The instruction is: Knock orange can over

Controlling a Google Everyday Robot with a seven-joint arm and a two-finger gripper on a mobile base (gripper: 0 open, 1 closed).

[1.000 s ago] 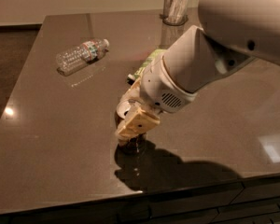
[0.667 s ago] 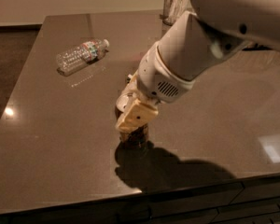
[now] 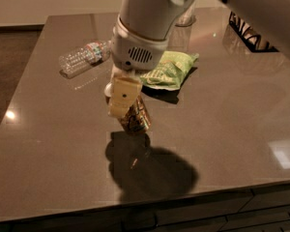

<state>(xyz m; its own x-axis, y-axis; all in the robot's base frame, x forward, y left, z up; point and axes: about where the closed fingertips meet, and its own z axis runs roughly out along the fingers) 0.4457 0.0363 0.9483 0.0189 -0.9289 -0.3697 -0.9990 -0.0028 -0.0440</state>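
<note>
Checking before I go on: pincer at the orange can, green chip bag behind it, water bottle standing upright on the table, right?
Not quite: in the camera view the water bottle lies on its side. The rest holds: pincer at the orange can, green chip bag behind it.

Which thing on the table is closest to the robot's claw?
The orange can, tilted right at the gripper; the water bottle and the green chip bag lie farther back.
</note>
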